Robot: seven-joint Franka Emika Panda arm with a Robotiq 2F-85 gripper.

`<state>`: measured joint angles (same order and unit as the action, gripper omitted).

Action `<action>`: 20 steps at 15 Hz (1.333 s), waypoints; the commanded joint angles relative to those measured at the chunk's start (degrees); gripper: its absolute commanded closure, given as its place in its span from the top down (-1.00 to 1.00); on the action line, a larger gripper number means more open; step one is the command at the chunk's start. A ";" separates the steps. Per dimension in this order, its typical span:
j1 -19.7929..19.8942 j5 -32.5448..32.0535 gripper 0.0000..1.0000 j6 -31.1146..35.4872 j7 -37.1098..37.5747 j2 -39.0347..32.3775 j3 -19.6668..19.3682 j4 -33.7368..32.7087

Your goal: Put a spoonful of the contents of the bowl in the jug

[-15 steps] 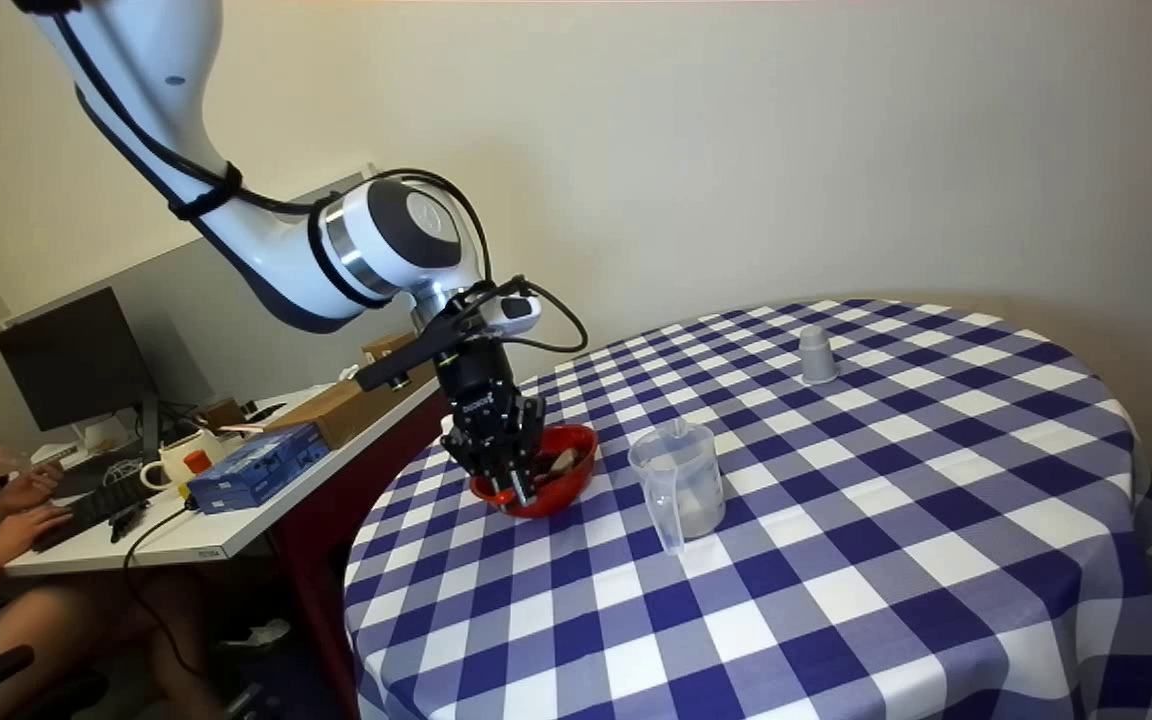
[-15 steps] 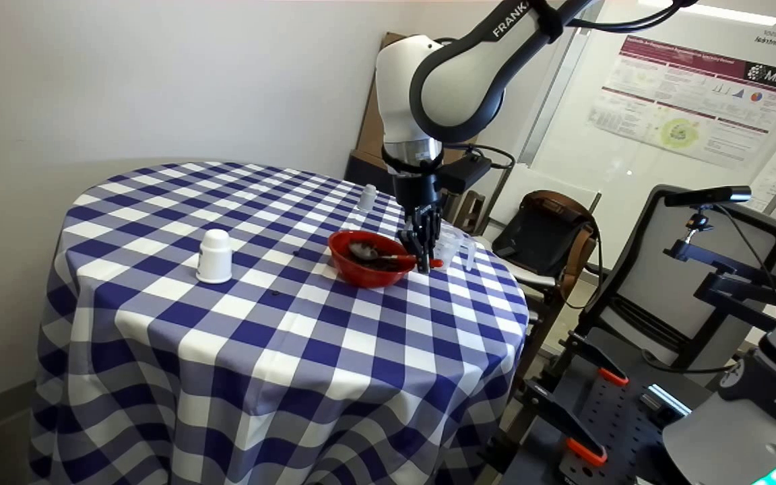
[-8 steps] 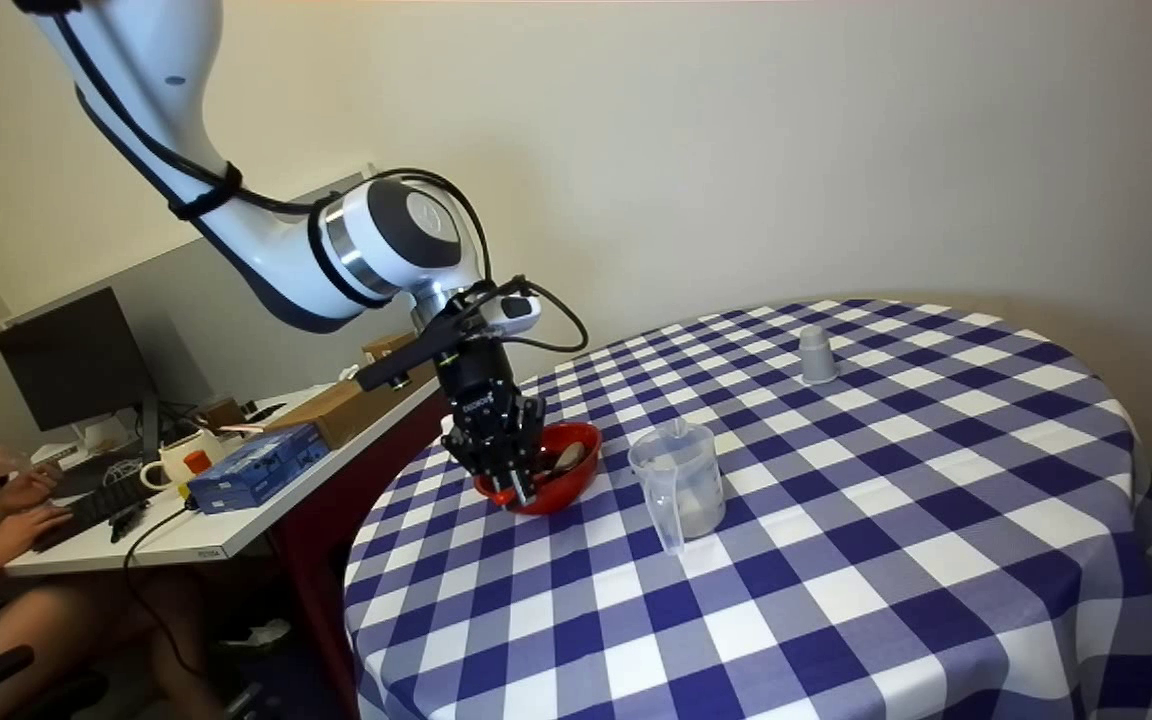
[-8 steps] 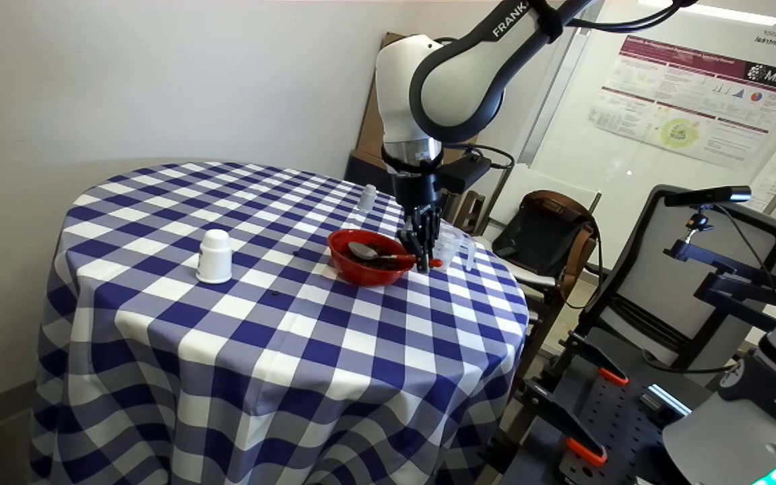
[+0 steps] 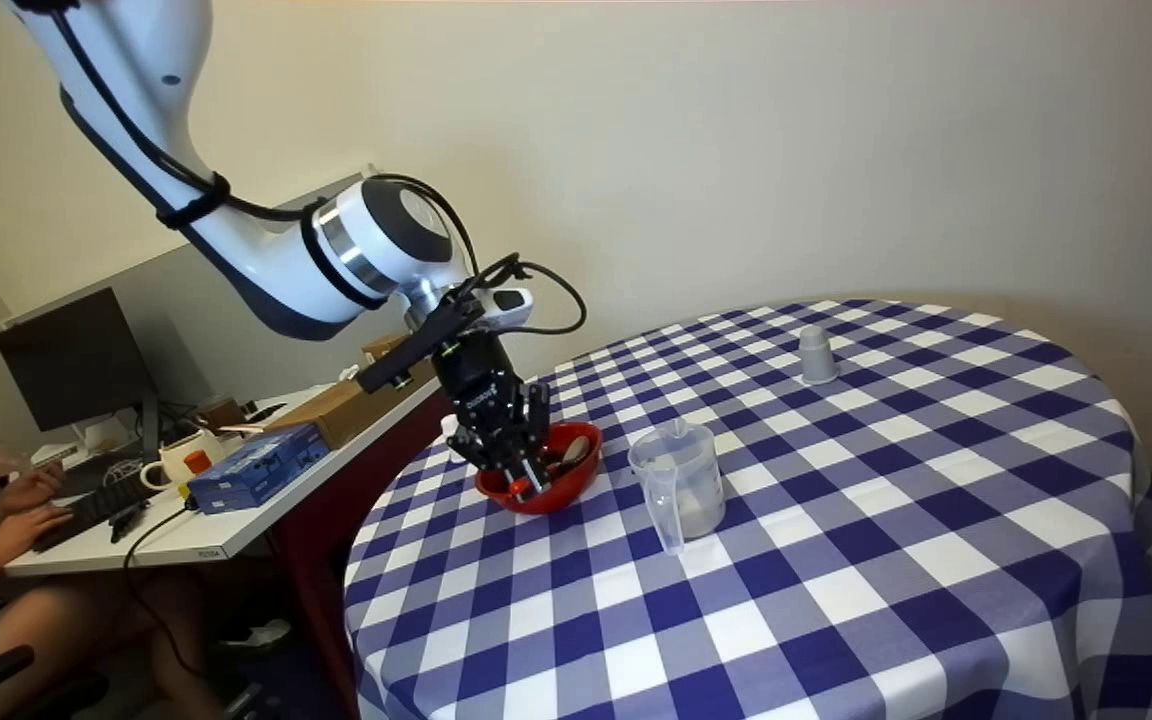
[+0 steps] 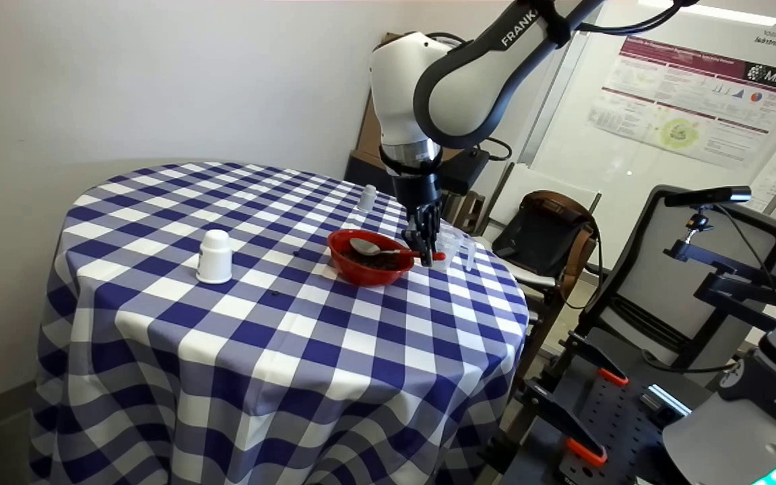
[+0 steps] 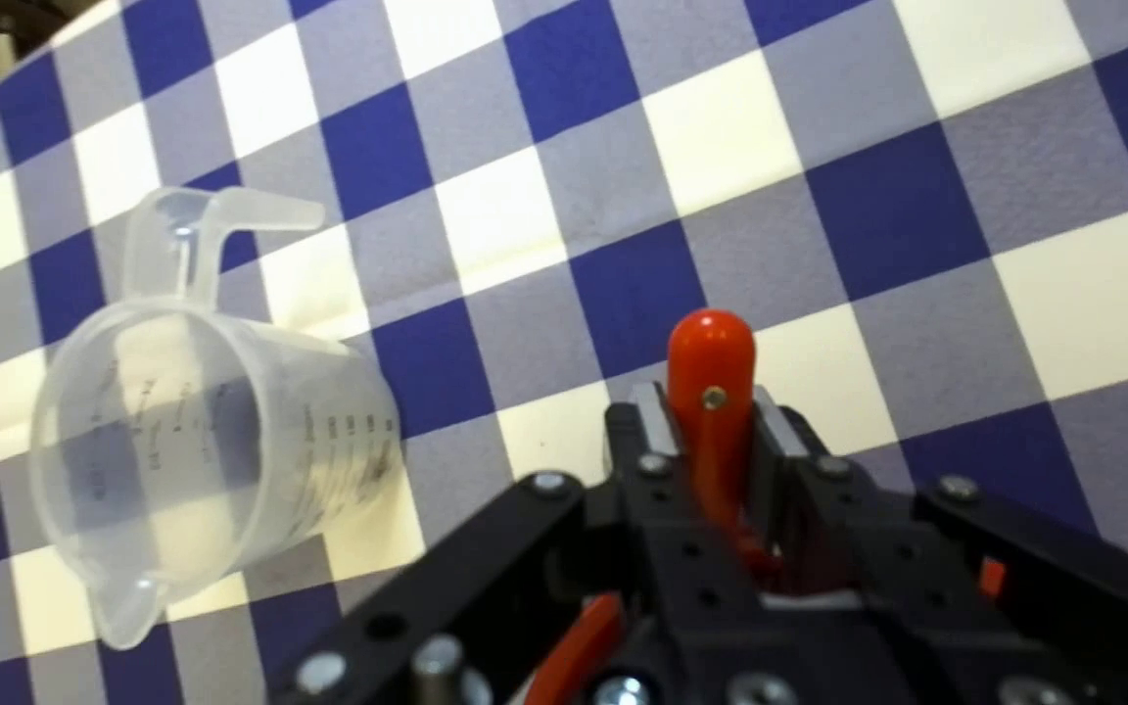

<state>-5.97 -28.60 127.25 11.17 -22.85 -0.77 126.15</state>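
Note:
The red bowl (image 5: pixel 556 496) (image 6: pixel 365 275) stands on the checked table, with dark contents (image 6: pixel 380 261) inside. My gripper (image 5: pixel 529 480) (image 6: pixel 424 257) is at the bowl's rim. In the wrist view it (image 7: pixel 711 431) is shut on the red handle of a spoon (image 7: pixel 711 372). The handle end sticks out past the fingers. The spoon's head (image 6: pixel 364 247) is over the bowl and looks pale, with no dark stuff visible on it. The clear jug (image 5: pixel 688 485) (image 7: pixel 344 436) stands upright beside the bowl, apart from it; in an exterior view it (image 6: pixel 450 242) is partly behind the gripper.
A white shaker-like object (image 6: pixel 215 257) stands on the table near the bowl. A small pale cup-like object (image 5: pixel 816 355) (image 6: pixel 367 199) stands farther off. The round table's edge is near the bowl. A desk with a blue box (image 5: pixel 261 468) and a seated person are beside it.
My gripper has moved and tilted slightly, and the spoon's head has risen a little over the bowl. It looked darker inside one second ago. The bowl has shifted slightly.

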 commanded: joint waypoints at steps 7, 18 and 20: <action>-7.11 -21.82 -0.78 -9.84 10.46 0.94 0.40 1.32; -7.37 -24.80 -0.78 -13.17 8.98 -0.96 5.41 3.05; -7.50 -25.07 -0.78 -13.63 8.98 -1.42 5.86 3.21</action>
<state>-12.98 -52.18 115.48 20.23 -23.70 4.40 129.17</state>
